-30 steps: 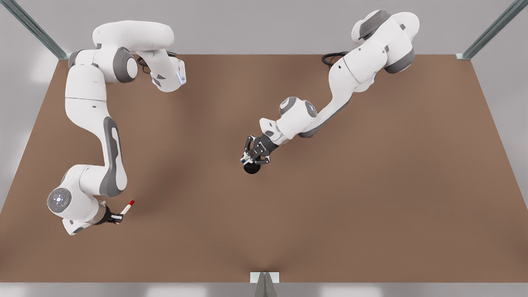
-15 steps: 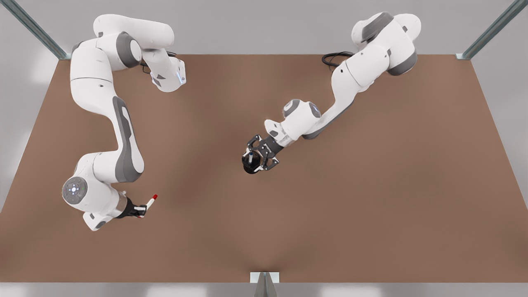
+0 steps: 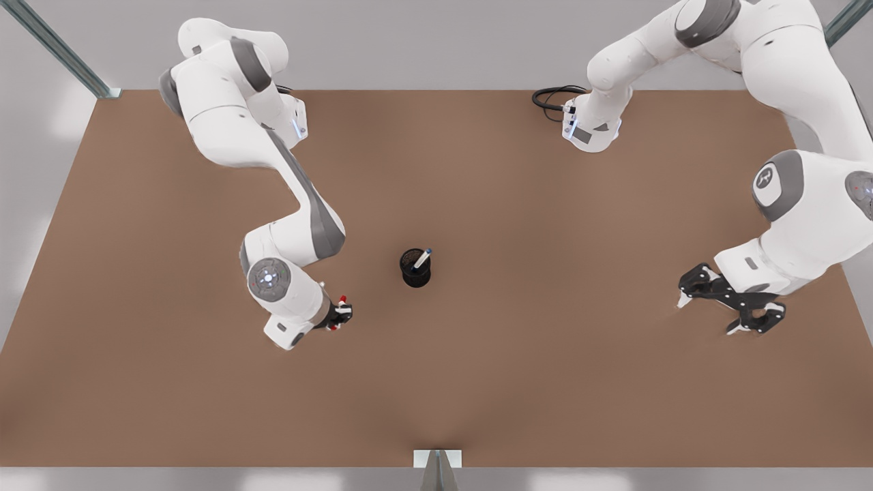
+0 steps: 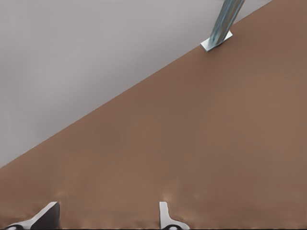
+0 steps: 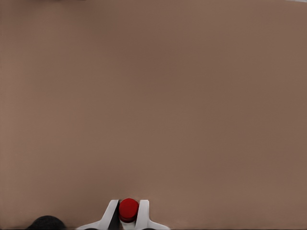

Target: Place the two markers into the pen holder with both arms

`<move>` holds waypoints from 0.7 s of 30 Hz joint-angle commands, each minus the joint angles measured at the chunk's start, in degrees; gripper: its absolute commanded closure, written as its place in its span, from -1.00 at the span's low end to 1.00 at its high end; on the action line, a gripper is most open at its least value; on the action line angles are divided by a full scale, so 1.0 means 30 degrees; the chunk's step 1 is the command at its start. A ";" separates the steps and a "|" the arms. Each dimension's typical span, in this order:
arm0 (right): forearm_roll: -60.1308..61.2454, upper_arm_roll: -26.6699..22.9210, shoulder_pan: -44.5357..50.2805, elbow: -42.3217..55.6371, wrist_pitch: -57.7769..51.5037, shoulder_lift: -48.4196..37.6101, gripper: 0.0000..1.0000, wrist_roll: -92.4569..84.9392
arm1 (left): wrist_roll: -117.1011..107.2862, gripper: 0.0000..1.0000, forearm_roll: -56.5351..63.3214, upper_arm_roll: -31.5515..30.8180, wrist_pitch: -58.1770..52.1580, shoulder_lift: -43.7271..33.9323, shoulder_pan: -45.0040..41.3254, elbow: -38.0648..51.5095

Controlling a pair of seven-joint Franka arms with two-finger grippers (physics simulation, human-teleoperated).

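The black mesh pen holder (image 3: pixel 415 269) stands mid-table with the blue-capped marker (image 3: pixel 422 258) leaning inside it. To its left in the front view, my right gripper (image 3: pixel 339 312) is shut on the red-capped marker (image 3: pixel 342 300), a short way from the holder. The right wrist view looks down on the red cap (image 5: pixel 128 209), clamped between the white fingertips of the right gripper (image 5: pixel 128 215). My left gripper (image 3: pixel 709 315) hovers high at the front view's far right, open and holding nothing. The left wrist view confirms that the left gripper (image 4: pixel 105 215) has its fingers spread over bare table.
The brown table (image 3: pixel 545 382) spreads wide around the holder. A black cable (image 3: pixel 549 99) coils by an arm base at the back. A metal post (image 3: pixel 436 467) stands at the front edge, and the same post (image 4: pixel 223 24) shows in the left wrist view.
My left gripper opened, left the blue marker in the holder and swung far to the front view's right. My right gripper carried the red marker toward the holder.
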 commanded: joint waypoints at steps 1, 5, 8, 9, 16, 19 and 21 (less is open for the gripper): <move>-0.0611 0.0039 0.0444 -0.0071 -0.0349 -0.0103 0.57 0.7174 | -0.5943 -1.00 -0.3840 0.7835 -0.7646 -0.2430 -0.5006 -0.0249; -0.0640 0.1355 0.0445 -0.0921 -0.0378 -0.0748 0.57 0.9281 | -0.5972 -1.00 -0.4204 0.9644 -0.6270 -0.3841 -0.6808 -0.2244; -0.1168 0.2089 0.0884 -0.0950 -0.0847 -0.0748 0.57 1.1040 | -0.5972 -1.00 -0.4086 0.9644 -0.6240 -0.3401 -0.6838 -0.2244; -0.1168 0.2089 0.1293 -0.1009 -0.0847 -0.0748 0.57 1.1420 | -0.5972 -1.00 -0.4116 0.9644 -0.6240 -0.3342 -0.6809 -0.2244; -0.2281 0.2207 0.3198 -0.1214 -0.1022 -0.0953 0.57 1.4791 | -0.6001 -1.00 -0.4116 0.9615 -0.5244 -0.2229 -0.7248 -0.2156; -0.2281 0.2207 0.3725 -0.1214 -0.0905 -0.0865 0.57 1.5406 | -0.6001 -1.00 -0.4145 0.9615 -0.5244 -0.2229 -0.7219 -0.2156; -0.2574 0.2207 0.3726 -0.1302 -0.0935 -0.0836 0.57 1.5436 | -0.5972 -1.00 -0.4145 0.9615 -0.5244 -0.2200 -0.7219 -0.2156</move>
